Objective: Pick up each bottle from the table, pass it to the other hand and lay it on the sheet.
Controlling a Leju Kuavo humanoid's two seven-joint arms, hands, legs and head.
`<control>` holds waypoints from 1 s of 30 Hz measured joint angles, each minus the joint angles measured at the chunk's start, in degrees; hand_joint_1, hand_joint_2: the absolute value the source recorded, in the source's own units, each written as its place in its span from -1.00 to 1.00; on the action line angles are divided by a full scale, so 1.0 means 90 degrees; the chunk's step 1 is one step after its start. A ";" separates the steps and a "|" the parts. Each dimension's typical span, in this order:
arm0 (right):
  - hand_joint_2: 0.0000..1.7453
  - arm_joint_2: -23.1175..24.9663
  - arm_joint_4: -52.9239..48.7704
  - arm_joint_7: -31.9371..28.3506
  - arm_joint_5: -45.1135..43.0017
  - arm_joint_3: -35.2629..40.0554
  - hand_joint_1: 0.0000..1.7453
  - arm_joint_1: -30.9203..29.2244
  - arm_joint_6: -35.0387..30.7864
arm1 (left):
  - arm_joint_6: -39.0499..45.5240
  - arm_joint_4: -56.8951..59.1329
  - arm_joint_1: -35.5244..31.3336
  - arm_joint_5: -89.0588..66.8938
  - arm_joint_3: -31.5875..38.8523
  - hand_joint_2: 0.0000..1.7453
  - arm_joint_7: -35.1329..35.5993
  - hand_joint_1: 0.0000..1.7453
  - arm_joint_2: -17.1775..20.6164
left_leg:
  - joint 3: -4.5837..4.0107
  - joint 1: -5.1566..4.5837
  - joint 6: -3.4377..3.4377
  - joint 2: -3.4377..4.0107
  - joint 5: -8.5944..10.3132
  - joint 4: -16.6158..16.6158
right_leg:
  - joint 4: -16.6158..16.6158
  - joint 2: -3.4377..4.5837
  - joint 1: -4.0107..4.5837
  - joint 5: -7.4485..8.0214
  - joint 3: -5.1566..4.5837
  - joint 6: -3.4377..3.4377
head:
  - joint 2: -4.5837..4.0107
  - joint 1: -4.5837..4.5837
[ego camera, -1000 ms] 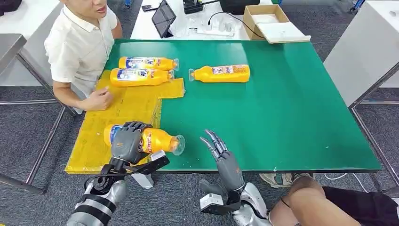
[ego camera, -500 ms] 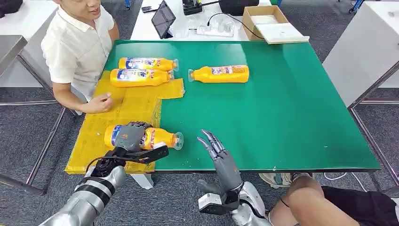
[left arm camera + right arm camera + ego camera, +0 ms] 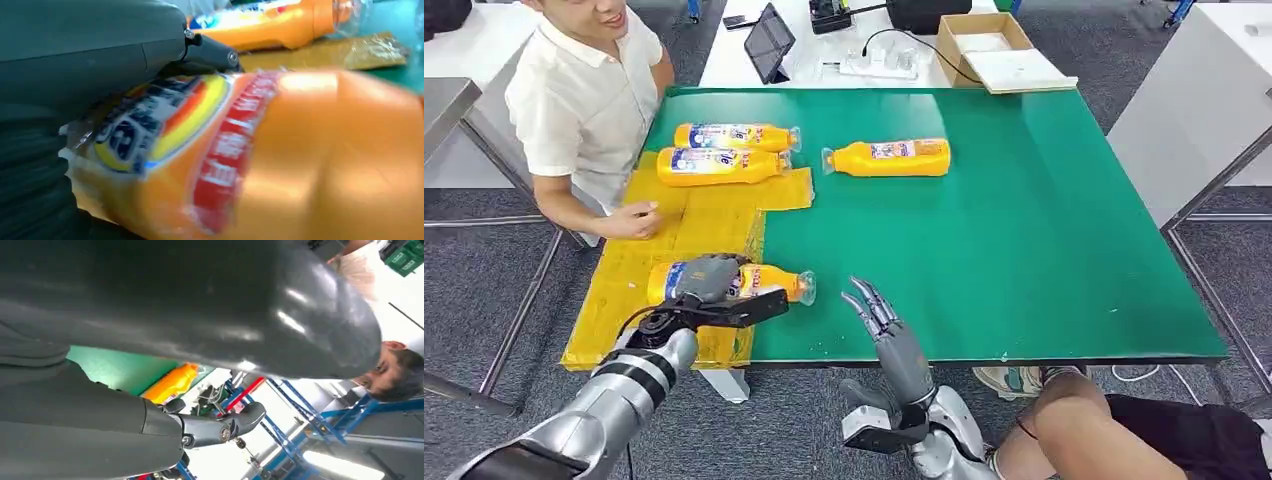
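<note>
Left hand: left hand [image 3: 709, 283] grips one orange bottle [image 3: 769, 284] lying on its side, fingers wrapped over the label; the bottle's base half is over the yellow sheet [image 3: 639, 300], cap end over bare green near the table's [image 3: 1024, 230] front edge.
Right hand: right hand [image 3: 892, 335] at the front edge, fingers spread apart, holding nothing.
Bottles, count: four in all.
Sheet bottles: two bottles [image 3: 722, 165] side by side at the sheet's far end, near the far-left corner.
Loose bottle: one bottle [image 3: 889, 157] on bare green, just beside the sheet's far end.
Person: hand [image 3: 632, 220] resting on the sheet at the left edge.
</note>
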 measured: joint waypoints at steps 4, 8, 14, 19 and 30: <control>-1.00 0.0000 0.0088 -0.0005 -0.0002 0.0000 -1.00 -0.0014 -0.0017 | -0.0048 0.0078 -0.0017 0.0088 0.0002 1.00 -0.0063 -0.80 -0.0012 | -0.0002 0.0000 0.0000 -0.0005 0.0001 0.0000 | 0.0001 -0.0001 -0.0001 -0.0003 0.0002 0.0001 | 0.0000 0.0003; -1.00 0.0005 0.0146 -0.0005 -0.0005 0.0000 -1.00 -0.0036 -0.0019 | -0.0049 0.0122 -0.0033 0.0110 0.0005 1.00 -0.0071 -1.00 -0.0017 | -0.0002 -0.0002 0.0000 -0.0008 0.0000 0.0000 | -0.0001 -0.0002 -0.0002 -0.0003 0.0006 0.0001 | 0.0000 0.0002; -1.00 0.0002 0.0238 -0.0010 -0.0037 0.0000 -1.00 -0.0039 -0.0032 | -0.0319 0.0151 -0.0036 0.0681 0.0058 -1.00 -0.0625 -1.00 -0.0022 | 0.0006 -0.0001 0.0000 -0.0018 0.0001 0.0000 | -0.0001 -0.0004 -0.0001 -0.0005 0.0020 0.0000 | 0.0000 0.0002; -1.00 -0.0036 0.0389 -0.0024 -0.0369 0.0000 -1.00 -0.0112 -0.0104 | -0.0924 0.0148 -0.0013 0.1701 0.0226 -1.00 -0.1730 -1.00 0.0022 | 0.0019 0.0000 0.0000 -0.0060 0.0005 -0.0001 | -0.0001 -0.0032 -0.0002 -0.0013 0.0045 0.0000 | 0.0000 0.0000; -1.00 -0.0267 0.0598 -0.0027 -0.1200 0.0437 -1.00 -0.0316 -0.0573 | -0.1400 -0.1101 0.0914 0.4640 0.0595 -1.00 -0.2880 -1.00 0.0070 | 0.0008 -0.0001 -0.0003 -0.0051 0.0007 -0.0001 | -0.0001 -0.0030 -0.0001 -0.0011 0.0026 0.0001 | 0.0000 0.0002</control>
